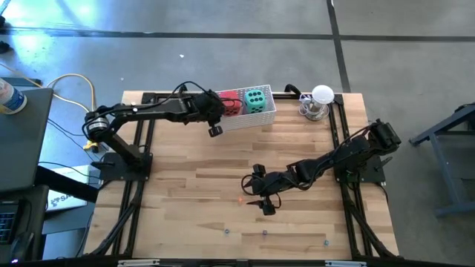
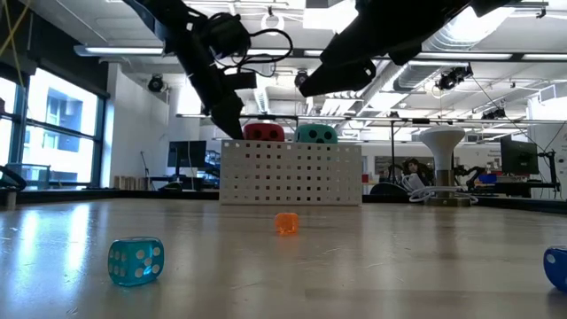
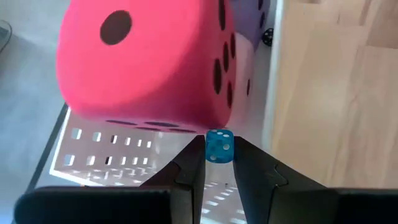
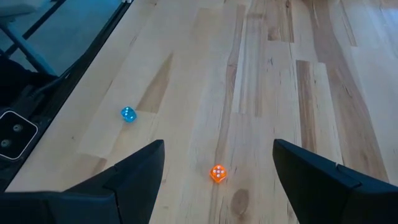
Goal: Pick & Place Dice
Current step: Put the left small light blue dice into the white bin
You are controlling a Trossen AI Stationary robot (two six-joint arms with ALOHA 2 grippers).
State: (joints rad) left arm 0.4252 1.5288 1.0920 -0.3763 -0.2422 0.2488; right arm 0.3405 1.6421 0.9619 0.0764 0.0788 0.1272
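my left gripper (image 3: 214,163) pinches a small blue die (image 3: 219,146) over the white basket (image 1: 256,119), beside the red die (image 3: 146,62). my right gripper (image 4: 217,168) hangs open above an orange die (image 4: 217,173), seemingly not touching.

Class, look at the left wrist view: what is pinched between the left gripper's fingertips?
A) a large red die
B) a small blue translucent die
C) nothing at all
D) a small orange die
B: the left gripper is shut on a small blue die, held over the white perforated basket just under the big red die.
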